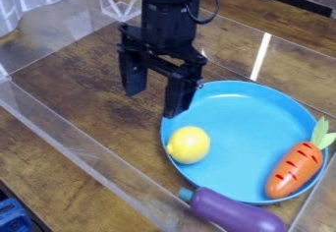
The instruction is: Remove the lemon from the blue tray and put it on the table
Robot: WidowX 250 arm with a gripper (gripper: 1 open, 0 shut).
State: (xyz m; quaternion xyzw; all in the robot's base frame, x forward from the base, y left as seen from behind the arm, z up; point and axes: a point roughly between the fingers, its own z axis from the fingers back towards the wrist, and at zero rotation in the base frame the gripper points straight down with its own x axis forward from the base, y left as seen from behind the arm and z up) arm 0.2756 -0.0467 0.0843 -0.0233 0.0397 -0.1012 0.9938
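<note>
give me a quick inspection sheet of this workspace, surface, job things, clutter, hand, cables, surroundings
surface: dark wooden table, grain visible, bare patch left of the plate
job's things: lemon lies on the blue plate, near its left rim
clutter: carrot rests on the plate's right rim; eggplant lies on the table at the plate's front edge
hand: hand open, pointing down, holding nothing, above and left of the lemon
cables: dark cable at the arm's top
surroundings: clear walls around the table
</note>
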